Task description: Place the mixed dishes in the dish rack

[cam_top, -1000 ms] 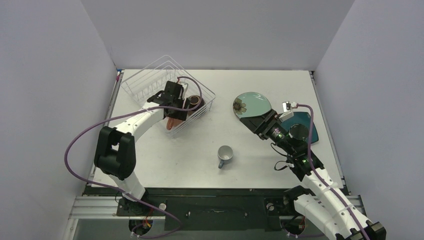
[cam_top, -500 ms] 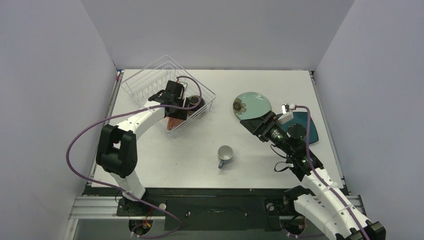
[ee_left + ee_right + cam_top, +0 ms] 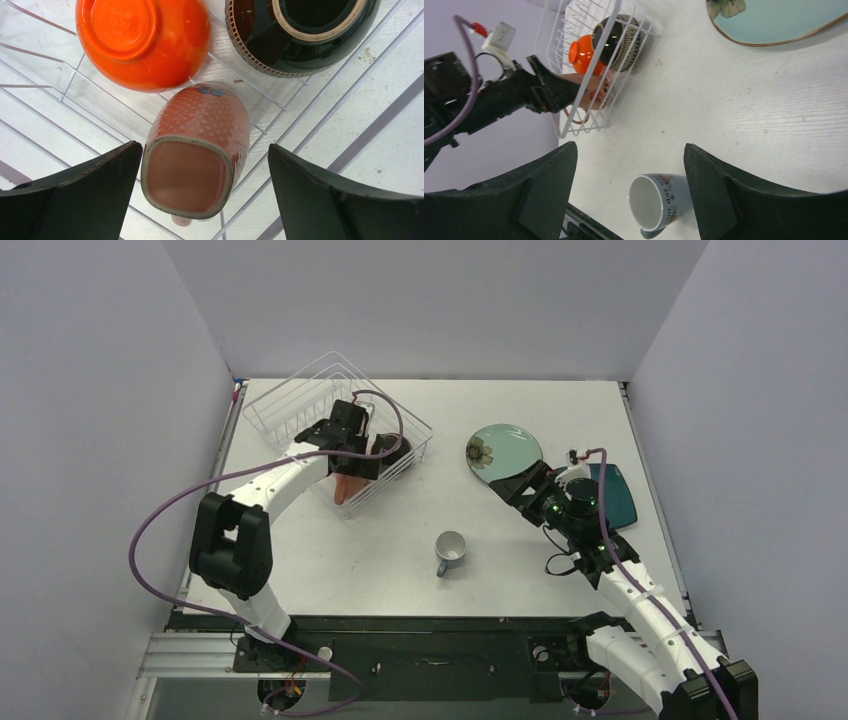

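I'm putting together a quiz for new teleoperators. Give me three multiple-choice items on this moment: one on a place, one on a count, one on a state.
1. The pink mug lies: A in the dish rack; B outside it, upright; C outside it, tipped over.
2. Dishes in the rack: A one; B two; C three.
3. The left end effector is: A shut on a dish; B open around the pink mug; C out of view.
Answers: 1 A, rack wire runs beneath the mug. 2 C, orange-red bowl, brown bowl and mug. 3 B, its fingers are spread wide, with the mug between them.

White table (image 3: 520,405), seemingly lilac walls (image 3: 430,300)
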Robot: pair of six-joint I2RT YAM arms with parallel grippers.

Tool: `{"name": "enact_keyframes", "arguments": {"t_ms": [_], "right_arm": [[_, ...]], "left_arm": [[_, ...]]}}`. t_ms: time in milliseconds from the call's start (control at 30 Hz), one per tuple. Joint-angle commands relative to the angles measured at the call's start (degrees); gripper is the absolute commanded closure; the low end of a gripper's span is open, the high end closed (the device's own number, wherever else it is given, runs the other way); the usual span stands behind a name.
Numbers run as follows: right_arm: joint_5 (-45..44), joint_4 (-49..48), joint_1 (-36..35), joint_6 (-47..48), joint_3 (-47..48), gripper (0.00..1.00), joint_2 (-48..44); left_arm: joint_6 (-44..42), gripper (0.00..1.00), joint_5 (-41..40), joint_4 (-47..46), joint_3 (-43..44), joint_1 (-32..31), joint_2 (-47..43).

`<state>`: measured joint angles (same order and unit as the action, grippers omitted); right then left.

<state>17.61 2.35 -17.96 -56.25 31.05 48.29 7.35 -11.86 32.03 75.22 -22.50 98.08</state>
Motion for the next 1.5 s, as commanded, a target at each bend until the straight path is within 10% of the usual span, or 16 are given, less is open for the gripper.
{"name": "enact_keyframes", "arguments": {"t_ms": [0,267,633,1467], "right_arm": [[-2.2,1.4,2.1,3.5,2.1,0.26,2.5],[-9.2,3.5,5.1,6.9,1.9,0.29,7.3],[-17.2,-1.0,10.9,6.5,2.9,0.34,16.4],[-11.8,-26.3,13.0,-5.0,10.8,0.55,50.2]], "left_arm": [[0.4,0.03,0.8,0.8,2.4,-0.4,-4.1],[1.8,0.03,1.0,-0.8,1.0,-0.4,-15.5],[6.2,0.04,10.2,-25.4,-18.6,-1.2,-43.8],[7.2,0.04,11.9,-25.7,-18.3,-1.9,-43.6]]}}
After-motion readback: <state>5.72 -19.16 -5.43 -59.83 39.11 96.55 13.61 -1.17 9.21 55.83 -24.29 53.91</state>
